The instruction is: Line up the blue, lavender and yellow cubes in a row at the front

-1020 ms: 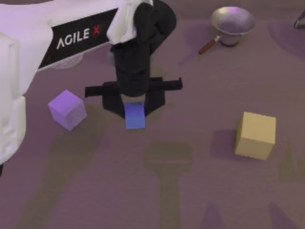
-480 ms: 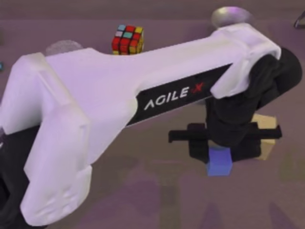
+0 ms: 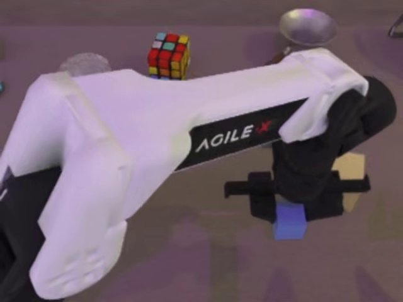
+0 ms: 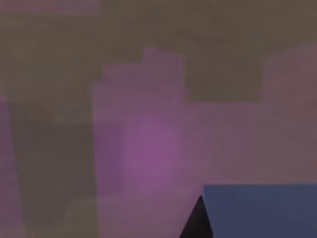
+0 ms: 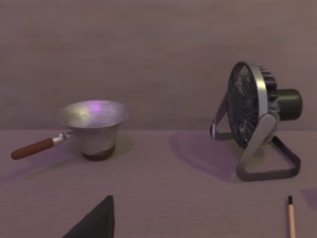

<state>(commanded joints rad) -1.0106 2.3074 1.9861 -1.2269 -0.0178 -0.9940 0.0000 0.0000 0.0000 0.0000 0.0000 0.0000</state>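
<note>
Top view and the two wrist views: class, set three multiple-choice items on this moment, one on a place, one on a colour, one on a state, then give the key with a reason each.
1. Where does the yellow cube lie?
A. behind the left gripper, at the table's right
B. at the front left corner
C. inside the metal cup

2. What colour is the cube in the left gripper?
A. lavender
B. blue
C. red

3. How is the blue cube held?
A. lying free
B. clamped by the left gripper
C. clamped by the right gripper

Key: A, its sandy edge shows beyond the gripper; B, blue shows below the fingers; B, the fingers close on it.
</note>
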